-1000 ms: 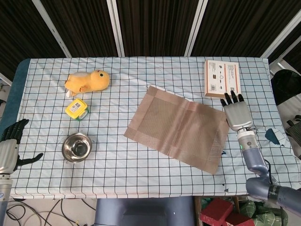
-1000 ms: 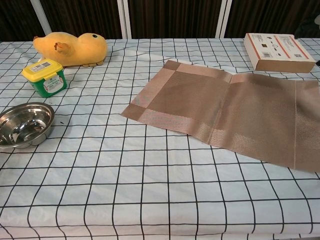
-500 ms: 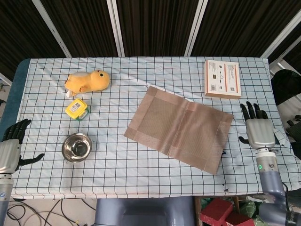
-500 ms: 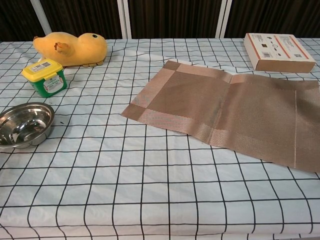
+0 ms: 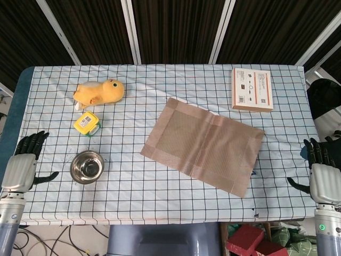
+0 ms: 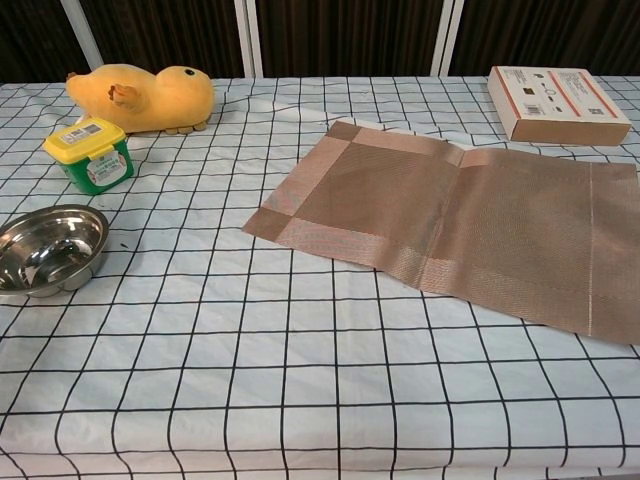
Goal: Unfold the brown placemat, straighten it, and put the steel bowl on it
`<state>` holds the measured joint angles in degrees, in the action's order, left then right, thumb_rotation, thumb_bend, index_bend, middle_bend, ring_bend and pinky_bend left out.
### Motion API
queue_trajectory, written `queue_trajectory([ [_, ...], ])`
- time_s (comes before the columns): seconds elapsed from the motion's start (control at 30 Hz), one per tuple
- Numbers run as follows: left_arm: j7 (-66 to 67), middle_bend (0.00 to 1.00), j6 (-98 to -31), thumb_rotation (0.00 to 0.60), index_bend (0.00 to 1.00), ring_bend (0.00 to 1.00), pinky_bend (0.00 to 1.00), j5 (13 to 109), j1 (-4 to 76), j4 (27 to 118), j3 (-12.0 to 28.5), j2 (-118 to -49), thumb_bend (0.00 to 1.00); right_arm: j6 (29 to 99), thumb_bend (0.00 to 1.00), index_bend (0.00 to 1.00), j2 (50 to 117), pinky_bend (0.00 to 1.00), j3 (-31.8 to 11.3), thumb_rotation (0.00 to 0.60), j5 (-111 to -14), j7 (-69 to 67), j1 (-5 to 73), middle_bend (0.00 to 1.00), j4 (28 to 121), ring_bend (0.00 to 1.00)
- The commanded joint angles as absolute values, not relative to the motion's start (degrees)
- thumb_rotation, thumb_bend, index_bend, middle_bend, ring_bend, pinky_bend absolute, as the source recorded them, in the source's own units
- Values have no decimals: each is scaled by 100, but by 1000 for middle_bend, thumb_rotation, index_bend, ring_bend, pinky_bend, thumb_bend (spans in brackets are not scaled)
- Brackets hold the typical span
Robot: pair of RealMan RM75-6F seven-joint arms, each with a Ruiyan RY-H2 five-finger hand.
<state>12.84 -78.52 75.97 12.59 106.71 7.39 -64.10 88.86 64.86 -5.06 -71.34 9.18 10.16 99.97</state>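
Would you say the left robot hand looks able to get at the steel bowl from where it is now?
Probably yes. The left robot hand is open at the table edge, just beside the steel bowl, with only bare checked cloth between them. The green tub sits further back, out of the way.

We are seeing the placemat [image 5: 204, 144] lying unfolded mid-table, the steel bowl [image 5: 87, 166] sitting well left of it, the small tub [image 5: 87, 123] just behind the bowl, the duck toy [image 5: 99, 91] behind that, the box [image 5: 251, 89] lying behind the placemat's right end.

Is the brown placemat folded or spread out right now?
Spread out: the brown placemat lies flat in one layer, all four corners showing, a fold crease across its middle.
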Motion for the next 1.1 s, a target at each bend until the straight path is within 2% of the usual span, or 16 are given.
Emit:
queue_trajectory([
  [0.03,1797,36,-7665,600,47,0,36,7544,1523,10874,842,-6468,5,8923,18,0,6642,157,-489,600,-7387,645,939,0,9577,0],
  [0.2,2787,38,-7246,600,45,0,39,7193,2106,11063,1118,-6730,39,8866,28,0,6791,157,-563,600,-7467,675,964,0,9344,0],
  [0.47,4348,39,-6650,600,62,0,50,6123,3254,10790,1520,-7664,73,8572,36,0,6783,157,-684,600,-7355,351,966,0,9330,0],
  [0.77,5437,39,-6470,600,70,0,50,5163,4174,9997,1552,-8710,107,8322,40,0,6681,157,-829,600,-7203,-64,934,0,9382,0],
  [1.1,5858,44,-6542,600,72,0,50,4579,4655,9231,1435,-9378,88,8106,44,0,6598,157,-921,600,-7145,-392,914,0,9456,0],
])
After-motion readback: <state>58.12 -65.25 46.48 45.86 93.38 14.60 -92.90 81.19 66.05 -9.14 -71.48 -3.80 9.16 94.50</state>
